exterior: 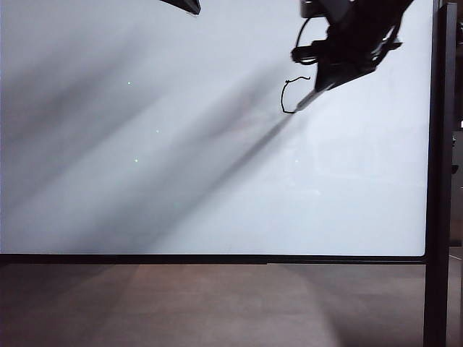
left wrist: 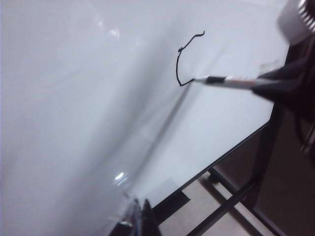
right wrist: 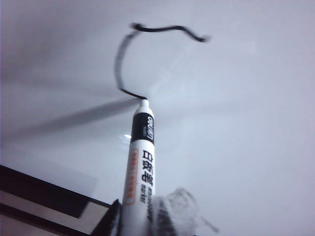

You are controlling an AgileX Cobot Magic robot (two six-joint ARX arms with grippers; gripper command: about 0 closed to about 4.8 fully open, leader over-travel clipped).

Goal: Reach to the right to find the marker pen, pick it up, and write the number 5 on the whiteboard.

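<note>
Right pincer (right wrist: 140, 223) clamped on marker pen (right wrist: 140, 167) — tip touching whiteboard (exterior: 181, 181); left pincer (left wrist: 140, 219) barely visible, state unclear.

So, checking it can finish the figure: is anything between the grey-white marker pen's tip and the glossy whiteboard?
Nothing visible: the right gripper holds the marker pen with its tip on the whiteboard, at the end of the half-drawn black stroke.

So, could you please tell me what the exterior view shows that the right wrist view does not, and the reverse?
Only the exterior view shows the left gripper at the top edge and most of the whiteboard, with its side post. Only the right wrist view shows the printing on the marker pen. Both show the unfinished number 5 with the pen tip on it.
</note>
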